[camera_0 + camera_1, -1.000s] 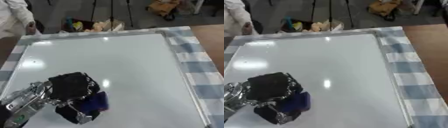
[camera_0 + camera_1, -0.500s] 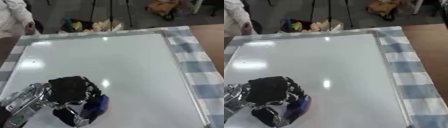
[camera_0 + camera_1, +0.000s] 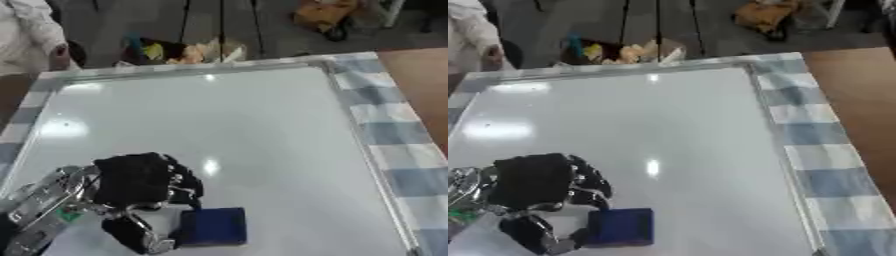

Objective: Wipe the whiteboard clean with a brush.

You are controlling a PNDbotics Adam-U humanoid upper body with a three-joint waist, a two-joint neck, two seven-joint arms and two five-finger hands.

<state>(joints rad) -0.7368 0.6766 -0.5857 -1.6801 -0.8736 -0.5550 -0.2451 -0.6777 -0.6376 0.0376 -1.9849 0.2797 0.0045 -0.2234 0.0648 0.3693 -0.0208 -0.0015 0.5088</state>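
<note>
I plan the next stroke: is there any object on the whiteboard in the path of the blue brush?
Nothing visible. The left hand has released the blue brush at the near edge of the whiteboard, whose surface shows only light reflections.

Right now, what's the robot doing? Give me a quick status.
Left hand open beside blue brush, low on whiteboard. Right hand unseen. Nothing in the way.

Whiteboard (image 3: 262, 130): far and right expanse open for passage; near-left corner occupied by left hand (image 3: 131, 182) and blue brush (image 3: 213, 226); raised frame (image 3: 354, 125) bounds the right.
</note>
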